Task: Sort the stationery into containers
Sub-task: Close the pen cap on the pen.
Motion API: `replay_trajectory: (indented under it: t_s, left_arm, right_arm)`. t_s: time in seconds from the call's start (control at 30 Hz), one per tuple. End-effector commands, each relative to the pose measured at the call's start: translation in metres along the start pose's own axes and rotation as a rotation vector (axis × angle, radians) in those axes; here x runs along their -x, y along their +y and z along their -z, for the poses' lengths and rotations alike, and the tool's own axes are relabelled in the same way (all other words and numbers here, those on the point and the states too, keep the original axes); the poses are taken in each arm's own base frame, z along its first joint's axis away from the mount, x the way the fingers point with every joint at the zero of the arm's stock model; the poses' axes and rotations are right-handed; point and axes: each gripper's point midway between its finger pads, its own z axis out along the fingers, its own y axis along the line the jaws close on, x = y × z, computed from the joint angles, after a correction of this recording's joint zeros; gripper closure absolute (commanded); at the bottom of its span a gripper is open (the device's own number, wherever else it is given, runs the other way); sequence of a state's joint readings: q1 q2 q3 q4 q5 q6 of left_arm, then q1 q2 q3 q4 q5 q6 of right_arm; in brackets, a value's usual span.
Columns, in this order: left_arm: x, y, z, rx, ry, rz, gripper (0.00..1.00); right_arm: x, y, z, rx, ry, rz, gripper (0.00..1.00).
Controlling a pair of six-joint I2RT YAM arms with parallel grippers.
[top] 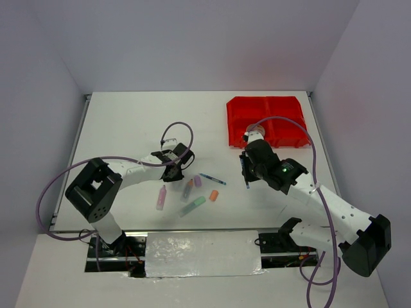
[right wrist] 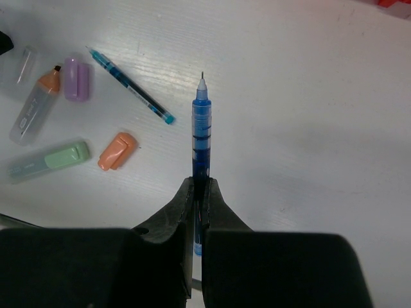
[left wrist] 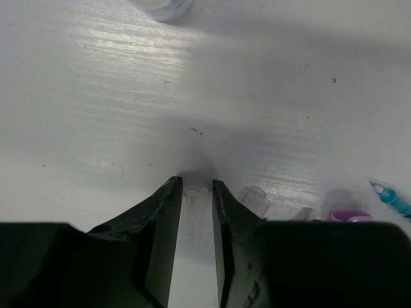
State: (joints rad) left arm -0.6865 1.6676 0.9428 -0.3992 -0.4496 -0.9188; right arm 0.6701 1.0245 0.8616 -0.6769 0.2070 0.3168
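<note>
My left gripper (top: pixel 174 169) is low over the table with its jaws close on either side of a small clear cap (left wrist: pixel 193 192), which fills the narrow gap. A second clear cap (left wrist: pixel 255 199), a purple piece (left wrist: pixel 347 213) and a teal pen (left wrist: pixel 392 197) lie just to its right. My right gripper (right wrist: pixel 201 186) is shut on a blue pen (right wrist: pixel 201 128), held above the table with its tip pointing away. The red containers (top: pixel 266 120) stand at the far right, beyond the right gripper (top: pixel 246 174).
Loose on the table between the arms lie a pink highlighter (top: pixel 160 197), a green highlighter (top: pixel 192 206), an orange-tipped highlighter (top: pixel 187 188), an orange cap (top: pixel 213 196) and the teal pen (top: pixel 212 178). A white tape roll (left wrist: pixel 164 6) sits beyond the left gripper.
</note>
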Motion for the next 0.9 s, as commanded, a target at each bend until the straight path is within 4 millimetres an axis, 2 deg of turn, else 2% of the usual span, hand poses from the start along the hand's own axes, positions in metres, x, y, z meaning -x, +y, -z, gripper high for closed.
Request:
replay_trajectory:
  t_s: [0.0,0.3,0.47,0.57,0.6,0.67,0.77,0.83,0.87]
  left_arm:
    - [-0.002,-0.003,0.0,0.003,-0.006,-0.009,0.61]
    - [-0.015,0.0,0.001,0.0,0.016,-0.021,0.51]
    - [-0.018,0.0,0.004,0.004,0.012,-0.034,0.55]
    - [-0.02,0.002,0.002,0.011,0.019,-0.04,0.65]
    - [-0.021,0.002,0.001,0.012,0.02,-0.041,0.72]
    - [-0.024,0.003,-0.001,0.016,0.029,-0.045,0.71]
    - [-0.03,0.005,-0.005,0.015,0.04,-0.046,0.75]
    - [-0.031,0.004,-0.006,0.01,0.042,-0.045,0.81]
    - [-0.033,0.004,-0.006,0.009,0.047,-0.049,0.88]
  right_arm:
    - [0.004,-0.001,0.001,-0.011,-0.012,0.012,1.0]
    - [0.003,-0.001,0.001,-0.009,-0.015,0.009,1.0]
    - [0.002,-0.001,0.001,-0.008,-0.013,0.008,1.0]
    - [0.002,-0.001,0.002,-0.01,-0.015,0.006,1.0]
    - [0.002,-0.001,0.001,-0.008,-0.013,0.008,1.0]
    - [0.001,-0.001,0.002,-0.011,-0.014,0.006,1.0]
    - [0.002,-0.001,0.002,-0.009,-0.016,0.005,1.0]
    - [0.002,0.0,0.001,-0.003,-0.016,0.004,1.0]
    - [0.002,0.001,0.001,0.0,-0.016,0.005,1.0]
